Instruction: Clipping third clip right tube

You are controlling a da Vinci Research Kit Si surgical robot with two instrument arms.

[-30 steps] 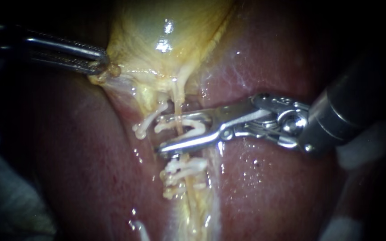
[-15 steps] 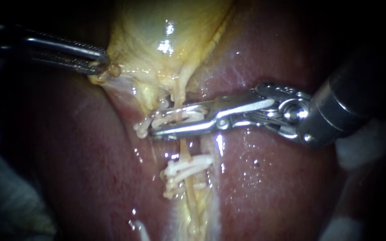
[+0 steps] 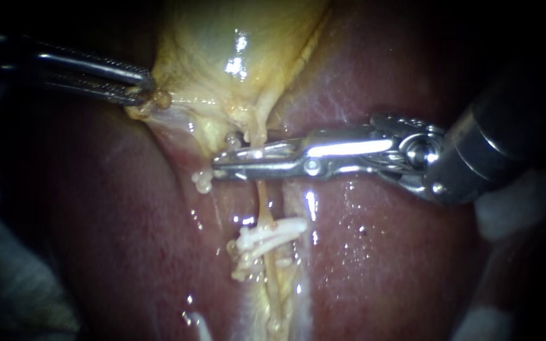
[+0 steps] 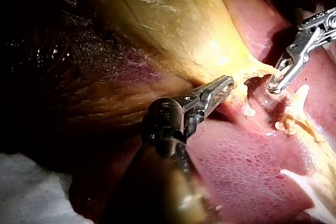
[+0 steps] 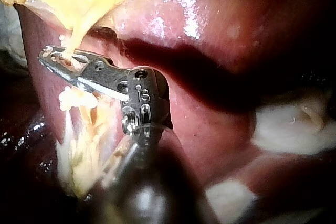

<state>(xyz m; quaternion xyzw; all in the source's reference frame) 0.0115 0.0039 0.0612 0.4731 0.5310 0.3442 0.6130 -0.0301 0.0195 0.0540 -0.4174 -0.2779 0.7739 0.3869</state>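
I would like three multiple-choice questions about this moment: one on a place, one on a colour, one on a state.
1. The right instrument has its jaws across the tube: A) between the gallbladder and the clips; B) beyond the clips, away from the gallbladder; C) nowhere.
2. The clips are: A) blue; B) white; C) black.
3. The left instrument has its jaws: A) open; B) shut, empty; C) shut on the gallbladder.
Answers: 1 A, the clips sit farther along the tube; 2 B, they show pale white; 3 C, the jaws pinch its edge.
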